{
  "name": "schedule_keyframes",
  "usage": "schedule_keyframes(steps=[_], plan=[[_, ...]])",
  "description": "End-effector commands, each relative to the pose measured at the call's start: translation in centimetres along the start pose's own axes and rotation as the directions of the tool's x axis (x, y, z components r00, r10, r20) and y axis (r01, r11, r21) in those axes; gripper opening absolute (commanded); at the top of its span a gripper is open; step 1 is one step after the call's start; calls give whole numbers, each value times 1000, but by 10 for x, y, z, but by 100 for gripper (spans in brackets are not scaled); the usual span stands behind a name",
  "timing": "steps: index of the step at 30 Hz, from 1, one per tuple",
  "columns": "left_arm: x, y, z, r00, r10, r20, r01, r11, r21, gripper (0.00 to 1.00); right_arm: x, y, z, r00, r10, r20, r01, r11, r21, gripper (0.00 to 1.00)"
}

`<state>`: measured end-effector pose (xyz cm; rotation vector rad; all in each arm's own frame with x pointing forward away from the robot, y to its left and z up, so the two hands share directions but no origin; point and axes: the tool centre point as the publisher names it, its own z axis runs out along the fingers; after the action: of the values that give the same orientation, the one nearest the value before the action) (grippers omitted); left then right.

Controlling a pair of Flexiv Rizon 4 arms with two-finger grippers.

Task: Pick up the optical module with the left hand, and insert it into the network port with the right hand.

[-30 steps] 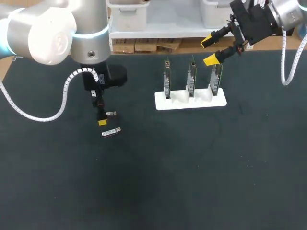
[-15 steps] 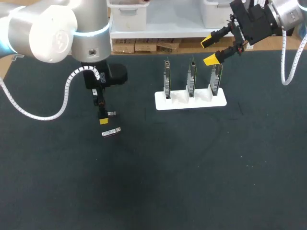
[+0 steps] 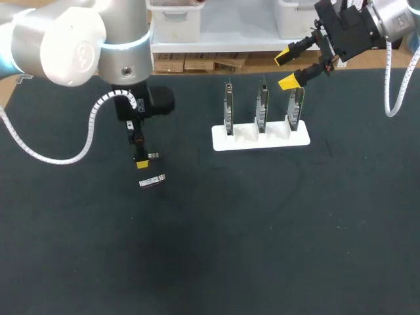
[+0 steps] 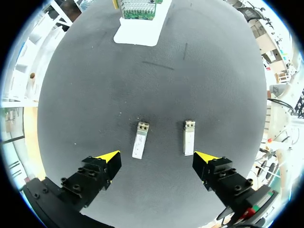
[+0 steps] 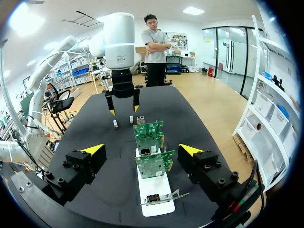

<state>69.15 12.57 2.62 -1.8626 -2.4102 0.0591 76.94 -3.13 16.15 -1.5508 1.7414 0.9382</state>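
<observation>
A dark desk (image 3: pixel 275 230) fills the scene. On its left part lie two small silver optical modules. The nearer one (image 3: pixel 152 181) lies flat and alone. The farther one (image 3: pixel 152 155) lies just beside the yellow fingertip seen from the head view. The left arm (image 3: pixel 125 46) hangs over them with its jaws spread wide. In the left wrist view both modules (image 4: pixel 139 140) (image 4: pixel 189 137) lie side by side on the desk, between and just ahead of the yellow tips (image 4: pixel 110 159), touching neither. To the right, toward the far edge, a white holder (image 3: pixel 260 139) carries three green network cards (image 3: pixel 263 105) standing upright in a row. The right arm (image 3: pixel 344 29) is above the rightmost card, its jaws spread and holding nothing.
</observation>
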Motion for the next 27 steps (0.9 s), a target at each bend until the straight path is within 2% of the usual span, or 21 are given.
schedule_keyframes(steps=[1,14,27], plan=[[0,-3,6,1000,6,19,-5,1000,-30,100,0,1,0,1000,0,-1,0,1000,3,100],[6,-5,16,999,42,16,-40,993,-110,100,0,1,0,1000,0,-1,0,1000,3,100],[14,6,18,998,32,57,-27,996,-83,100,0,1,0,1000,0,-1,0,1000,3,100]])
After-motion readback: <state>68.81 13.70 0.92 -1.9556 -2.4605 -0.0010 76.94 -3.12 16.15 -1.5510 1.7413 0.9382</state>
